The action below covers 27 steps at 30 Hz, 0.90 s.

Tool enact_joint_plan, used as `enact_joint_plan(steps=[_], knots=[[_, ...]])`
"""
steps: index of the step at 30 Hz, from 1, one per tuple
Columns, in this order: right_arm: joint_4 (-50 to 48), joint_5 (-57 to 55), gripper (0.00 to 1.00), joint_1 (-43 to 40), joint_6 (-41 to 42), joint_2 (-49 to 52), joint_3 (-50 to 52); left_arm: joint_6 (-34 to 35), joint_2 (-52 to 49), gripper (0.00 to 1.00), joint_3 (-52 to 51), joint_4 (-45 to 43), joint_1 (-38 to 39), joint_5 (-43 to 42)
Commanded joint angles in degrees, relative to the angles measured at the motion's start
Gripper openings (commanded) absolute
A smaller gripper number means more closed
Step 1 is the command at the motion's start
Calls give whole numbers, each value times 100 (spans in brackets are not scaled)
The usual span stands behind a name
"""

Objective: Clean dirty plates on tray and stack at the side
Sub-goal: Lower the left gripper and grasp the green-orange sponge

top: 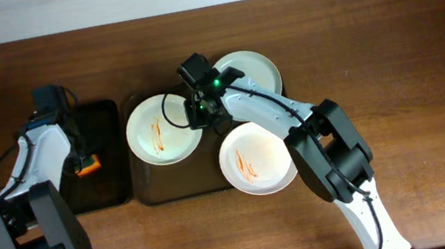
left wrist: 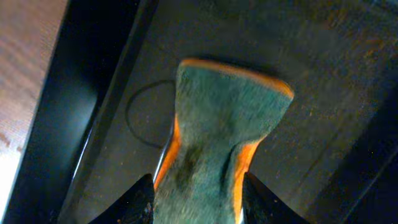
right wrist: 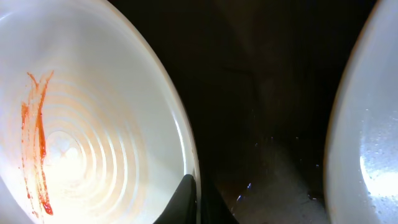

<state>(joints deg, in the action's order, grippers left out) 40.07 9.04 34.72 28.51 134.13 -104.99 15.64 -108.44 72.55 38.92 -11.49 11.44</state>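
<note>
Three white plates lie on the brown tray (top: 180,180). The left plate (top: 162,132) and the front right plate (top: 254,159) carry orange-red streaks; the back right plate (top: 248,69) looks clean. My right gripper (top: 200,110) is shut on the right rim of the left plate; in the right wrist view its fingers (right wrist: 198,200) pinch that rim (right wrist: 93,124). My left gripper (top: 84,163) is part open around a green and orange sponge (left wrist: 217,124) over the black tray (top: 99,125).
The smaller black tray (left wrist: 323,93) sits left of the brown tray, touching it. The clean plate's edge (right wrist: 367,143) shows at the right of the right wrist view, with dark tray floor (right wrist: 267,93) between the plates. Bare wooden table (top: 409,70) lies to the right.
</note>
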Motion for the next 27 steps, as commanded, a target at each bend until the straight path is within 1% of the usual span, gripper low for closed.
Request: enact_joint_plan(steps=[1, 3, 7, 8, 10, 11, 14, 17, 18, 19, 23, 25, 27], knots=[[114, -201, 4, 59, -85, 245, 42, -94, -63, 47, -245, -197, -20, 39], [114, -201, 4, 59, -85, 243, 42, -94, -63, 48, -321, -376, -20, 39], [114, -201, 4, 59, -109, 243, 42, -92, -140, 44, -332, -516, -20, 37], [114, -201, 4, 57, -109, 245, 42, -92, -166, 39, -332, -531, -20, 37], [114, -201, 4, 57, -107, 245, 42, -92, -210, 24, -332, -529, -20, 39], [116, -201, 4, 59, -107, 243, 42, -90, -229, 20, -332, -529, -20, 37], [131, -201, 4, 59, -107, 245, 42, -90, -323, 23, -332, -529, -20, 37], [138, -199, 4, 57, -107, 243, 42, -90, -496, 23, -332, -529, -20, 37], [151, -201, 4, 57, -107, 243, 42, -90, -533, 14, -332, -529, -20, 37], [151, -199, 4, 57, -105, 245, 42, -90, -546, 1, -332, -533, -20, 39], [157, -173, 4, 57, -105, 243, 42, -107, -542, 0, -304, -514, -13, -96], [157, -170, 4, 57, -105, 243, 42, -256, -505, 0, -153, -330, -13, -286], [157, -87, 4, 55, -107, 243, 42, -610, -382, 0, 258, 76, -13, -619]])
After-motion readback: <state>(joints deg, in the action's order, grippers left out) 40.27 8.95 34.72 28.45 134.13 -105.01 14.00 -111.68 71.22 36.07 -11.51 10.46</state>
